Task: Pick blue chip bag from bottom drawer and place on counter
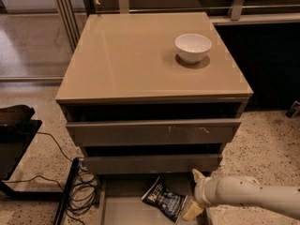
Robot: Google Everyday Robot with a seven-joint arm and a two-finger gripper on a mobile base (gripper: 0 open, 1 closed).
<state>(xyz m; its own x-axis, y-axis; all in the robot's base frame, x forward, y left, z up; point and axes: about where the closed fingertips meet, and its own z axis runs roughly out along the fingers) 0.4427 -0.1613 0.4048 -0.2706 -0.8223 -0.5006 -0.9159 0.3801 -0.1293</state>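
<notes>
Blue chip bag (pixel 164 200) in bottom drawer (pixel 123 206), claw (pixel 193 194) beside.

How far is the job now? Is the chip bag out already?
Done: the bottom drawer stands open. In hand: the open gripper is beside the blue chip bag, which lies ungripped in the drawer. Left: grasp it, lift it, set it on the counter.

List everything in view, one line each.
counter: one, glossy tan, top of the cabinet
white bowl: one, white, on the counter, back right
upper drawers: two, taupe, under the counter
bottom drawer: one, grey, pulled out at floor level
blue chip bag: one, navy, lying in the bottom drawer
cables: tangle, black, floor left of cabinet
arm: one, white, from the right
gripper: one, pale fingers open, just right of the bag
</notes>
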